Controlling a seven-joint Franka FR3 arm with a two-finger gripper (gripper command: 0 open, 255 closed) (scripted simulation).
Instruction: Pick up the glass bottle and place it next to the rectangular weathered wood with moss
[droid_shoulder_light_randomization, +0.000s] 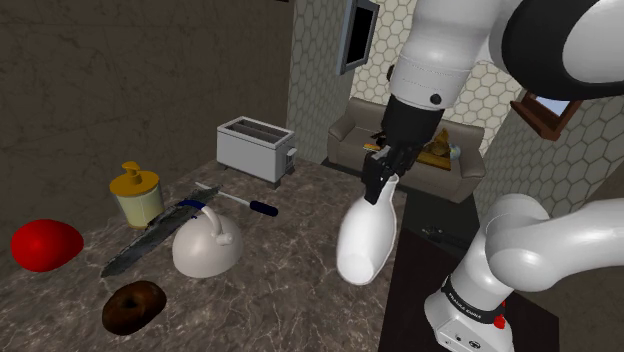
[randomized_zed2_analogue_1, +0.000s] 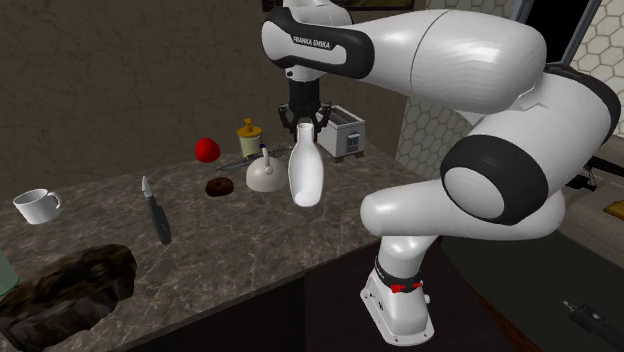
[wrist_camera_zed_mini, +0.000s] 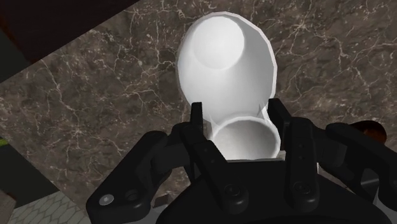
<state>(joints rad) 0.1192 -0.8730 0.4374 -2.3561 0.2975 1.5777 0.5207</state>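
one all-black two-finger gripper, fingers clamped either side of the neck of one plain white, round-bodied bottle; no glass look shows. neck hold seems chosen because it is the narrowest part, so the wide body hangs free below. bottle is in the air, base clear of the dark veined marble counter, near its front edge; judged raised so it can pass over the clutter. pick looks done, carry and placing not yet. nearest the bottle: one white domed kettle, then one dark brown doughnut, one long grey blade lying beside the kettle, one thin tool with a dark blue handle. further back: one yellow lidded jar, one red rounded object, one white two-slot toaster by the wall. toward the other end of the counter: one dark-handled knife, one white mug, and farthest, one dark, rough wooden slab, well apart from the bottle. moss not discernible. free counter beside the slab looks enough to set the bottle down.
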